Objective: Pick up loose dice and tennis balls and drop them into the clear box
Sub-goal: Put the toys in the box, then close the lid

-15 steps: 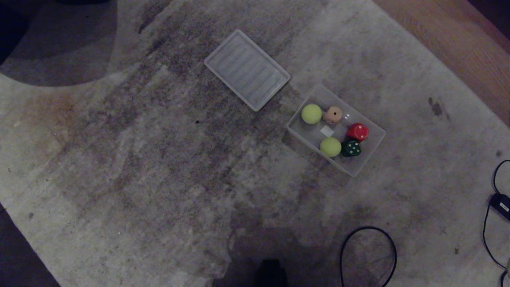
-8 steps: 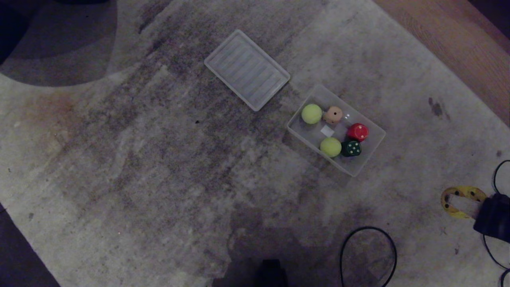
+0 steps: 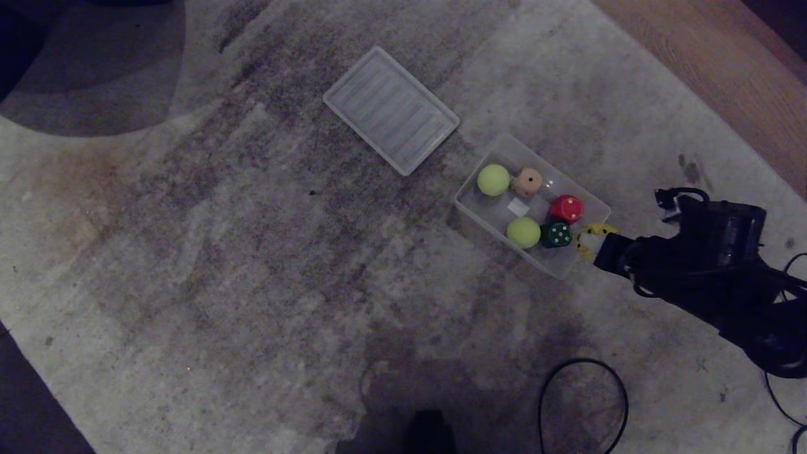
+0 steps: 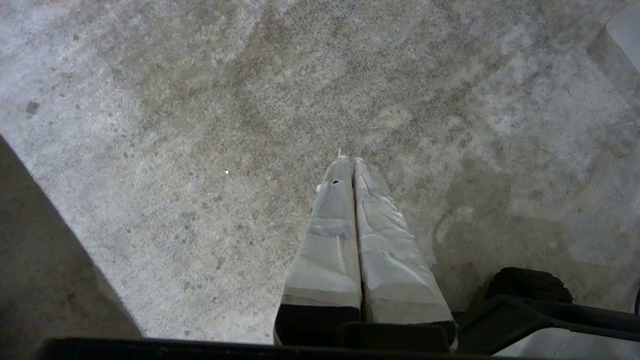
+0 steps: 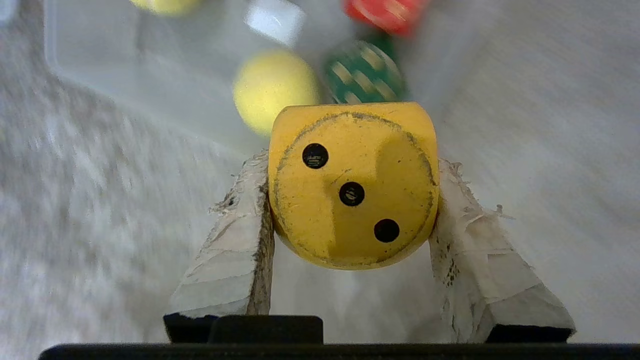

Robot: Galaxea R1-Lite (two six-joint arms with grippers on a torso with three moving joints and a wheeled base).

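Note:
The clear box (image 3: 589,253) sits on the rug right of centre. It holds two tennis balls (image 3: 493,180) (image 3: 522,232), a beige die (image 3: 527,181), a red die (image 3: 566,209) and a green die (image 3: 556,234). My right gripper (image 3: 596,244) is shut on a yellow die (image 5: 352,182) with black pips, held just past the box's right corner. In the right wrist view, a tennis ball (image 5: 274,90), the green die (image 5: 363,74) and the red die (image 5: 387,12) lie beyond it. My left gripper (image 4: 348,161) is shut and empty, hanging over bare rug.
A flat ribbed clear lid (image 3: 391,109) lies on the rug up and left of the box. A black cable loop (image 3: 583,403) lies near the bottom edge, more cables (image 3: 782,296) at the right edge. Wood floor (image 3: 725,69) borders the rug at top right.
My right arm has swung in from the right edge, carrying the yellow die up and leftward to the box's right corner. Nothing inside the box has moved.

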